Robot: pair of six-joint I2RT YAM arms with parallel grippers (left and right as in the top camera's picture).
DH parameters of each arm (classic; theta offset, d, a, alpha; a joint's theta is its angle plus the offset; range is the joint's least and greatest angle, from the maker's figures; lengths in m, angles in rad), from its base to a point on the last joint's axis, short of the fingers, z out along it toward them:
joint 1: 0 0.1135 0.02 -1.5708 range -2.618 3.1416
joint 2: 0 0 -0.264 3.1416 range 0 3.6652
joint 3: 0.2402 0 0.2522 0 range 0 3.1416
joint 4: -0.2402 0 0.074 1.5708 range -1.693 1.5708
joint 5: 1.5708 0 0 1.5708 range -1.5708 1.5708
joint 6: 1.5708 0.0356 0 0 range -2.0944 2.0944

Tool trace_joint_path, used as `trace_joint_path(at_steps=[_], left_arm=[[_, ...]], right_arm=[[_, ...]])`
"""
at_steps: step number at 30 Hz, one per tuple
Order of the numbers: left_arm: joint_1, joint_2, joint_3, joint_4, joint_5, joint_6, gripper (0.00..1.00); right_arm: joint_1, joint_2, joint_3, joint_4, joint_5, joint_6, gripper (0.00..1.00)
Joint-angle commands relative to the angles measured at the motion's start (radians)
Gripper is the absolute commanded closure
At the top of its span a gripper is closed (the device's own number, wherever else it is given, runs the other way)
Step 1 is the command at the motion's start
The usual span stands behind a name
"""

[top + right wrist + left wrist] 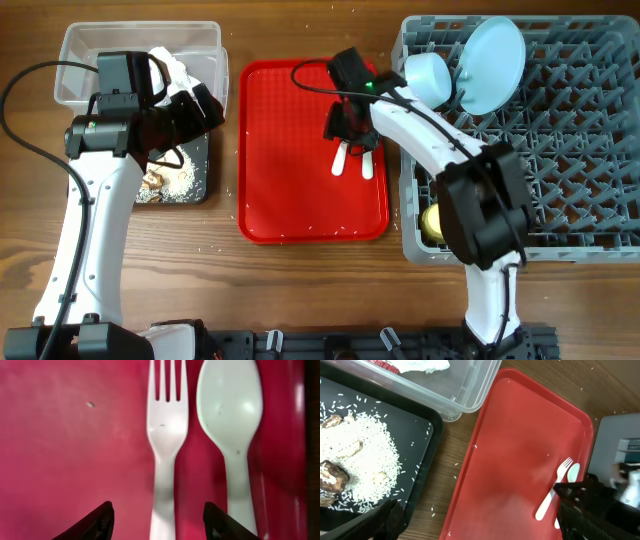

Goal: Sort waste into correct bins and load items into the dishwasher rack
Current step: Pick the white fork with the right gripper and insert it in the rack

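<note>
A white fork point(167, 425) and spoon point(230, 405) lie side by side on the flat red serving tray point(290, 150). My right gripper point(157, 517) is open just above them, its fingers either side of the fork's handle; overhead it point(350, 125) is at the tray's right part. My left gripper point(480, 522) is open and empty over the black tray's right edge point(427, 440). Rice and brown food scraps point(355, 460) lie in the black tray. The clear tub point(80, 50) holds a white napkin point(425, 365) and a red wrapper point(385, 364). The mint-green bowl is out of view.
The grey dishwasher rack point(560, 150) on the right holds a pale blue plate point(493, 65) on edge, a small pale blue bowl point(430, 78) and a yellow cup point(432, 222) at its near left corner. Loose rice grains lie on the wood by the trays.
</note>
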Motion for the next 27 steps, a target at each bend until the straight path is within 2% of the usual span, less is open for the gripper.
trace_joint_path(at_steps=[1,3,7,10,12,14,17,19,20,21,26,27], left_arm=[[0.005,-0.003,0.01,0.002,-0.006,0.005,0.0],[0.005,-0.003,0.01,0.002,-0.006,0.005,0.0],[0.005,-0.003,0.01,0.002,-0.006,0.005,0.0],[0.005,-0.003,0.01,0.002,-0.006,0.005,0.0],[0.005,-0.003,0.01,0.002,-0.006,0.005,0.0],[0.005,-0.003,0.01,0.002,-0.006,0.005,0.0],[0.005,-0.003,0.01,0.002,-0.006,0.005,0.0],[0.005,-0.003,0.01,0.002,-0.006,0.005,0.0],[0.005,-0.003,0.01,0.002,-0.006,0.005,0.0],[0.005,-0.003,0.01,0.002,-0.006,0.005,0.0],[0.005,-0.003,0.01,0.002,-0.006,0.005,0.0],[0.005,-0.003,0.01,0.002,-0.006,0.005,0.0]], right_arm=[[-0.002,0.029,0.003,0.022,0.01,0.026,0.49],[0.0,0.045,0.003,0.031,0.01,0.03,0.54],[0.0,0.07,0.003,0.054,-0.013,0.064,0.77],[0.0,0.075,0.003,0.057,-0.013,0.076,0.82],[0.0,0.077,0.003,0.06,-0.014,0.077,0.95],[0.0,0.076,0.01,0.066,-0.077,0.037,0.96],[-0.005,0.042,0.035,0.06,-0.165,-0.145,0.96],[-0.027,-0.076,0.037,0.029,-0.164,-0.26,0.96],[-0.047,-0.189,0.037,0.008,-0.161,-0.343,0.96],[-0.084,-0.358,0.037,-0.041,-0.122,-0.449,0.96],[-0.253,-0.666,0.036,-0.304,0.375,-0.472,0.96],[-0.304,-0.682,0.035,-0.34,0.395,-0.477,0.96]])
